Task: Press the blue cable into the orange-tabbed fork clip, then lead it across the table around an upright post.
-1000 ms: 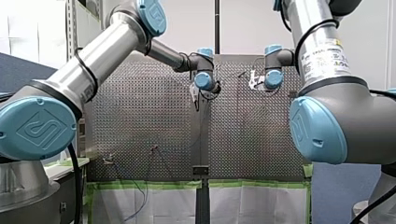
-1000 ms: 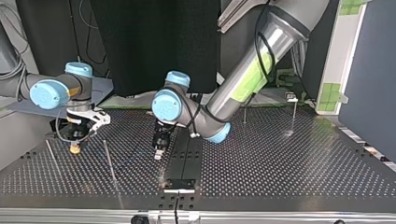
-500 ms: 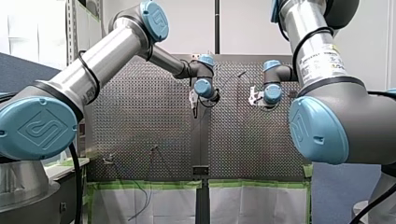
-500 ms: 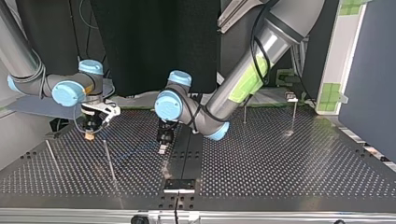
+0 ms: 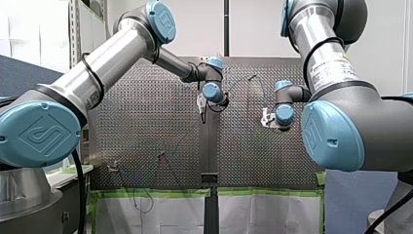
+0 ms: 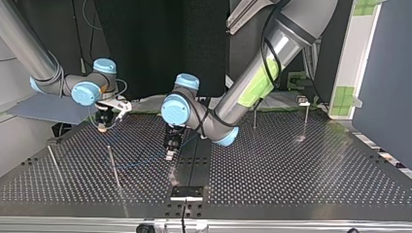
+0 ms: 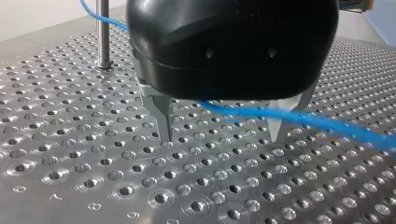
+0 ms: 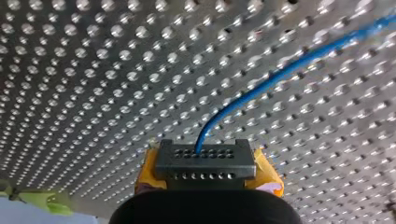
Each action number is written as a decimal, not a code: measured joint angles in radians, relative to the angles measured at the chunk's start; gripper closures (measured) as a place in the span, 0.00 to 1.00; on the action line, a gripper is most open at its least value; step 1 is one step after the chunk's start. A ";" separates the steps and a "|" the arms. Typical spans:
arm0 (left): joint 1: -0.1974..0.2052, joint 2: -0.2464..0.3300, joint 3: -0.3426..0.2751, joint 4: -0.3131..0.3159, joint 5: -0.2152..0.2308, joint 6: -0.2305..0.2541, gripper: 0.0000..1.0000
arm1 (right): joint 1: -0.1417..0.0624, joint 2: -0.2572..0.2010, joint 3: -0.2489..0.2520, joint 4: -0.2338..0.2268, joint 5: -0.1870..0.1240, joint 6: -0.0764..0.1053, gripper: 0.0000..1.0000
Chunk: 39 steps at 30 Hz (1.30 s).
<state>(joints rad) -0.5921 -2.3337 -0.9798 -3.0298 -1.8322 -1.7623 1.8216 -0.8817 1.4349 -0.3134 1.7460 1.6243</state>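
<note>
The blue cable (image 8: 280, 74) runs out from between the yellow pads (image 8: 267, 176) of my right gripper (image 8: 205, 161), which is shut on it a little above the perforated table (image 8: 93, 70). In the top view this gripper (image 6: 102, 127) hangs at the far left. My left gripper (image 7: 219, 135) stands open near the table's middle, metal fingertips (image 7: 164, 126) close to the surface, and the cable (image 7: 317, 119) passes across between them, untouched. An upright post (image 7: 102, 32) stands beyond it, with cable behind it. I cannot make out the orange-tabbed clip.
In the top view thin upright posts stand at the left (image 6: 112, 165), at the far left (image 6: 53, 162) and at the back right (image 6: 305, 121). A black strip (image 6: 194, 160) runs down the table's middle to a bracket (image 6: 186, 192) at its near edge.
In the top view my right gripper has carried the cable to the right and further from the camera. My left gripper shifted slightly at first, then stayed still and open.
</note>
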 joint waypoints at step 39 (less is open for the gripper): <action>0.001 0.000 0.008 0.000 -0.012 0.004 0.00 | -0.074 0.336 0.017 -0.210 0.081 0.023 1.00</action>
<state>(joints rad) -0.5912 -2.3332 -0.9719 -3.0298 -1.8439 -1.7584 1.7480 -0.5459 1.4516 -0.5237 1.8269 1.6474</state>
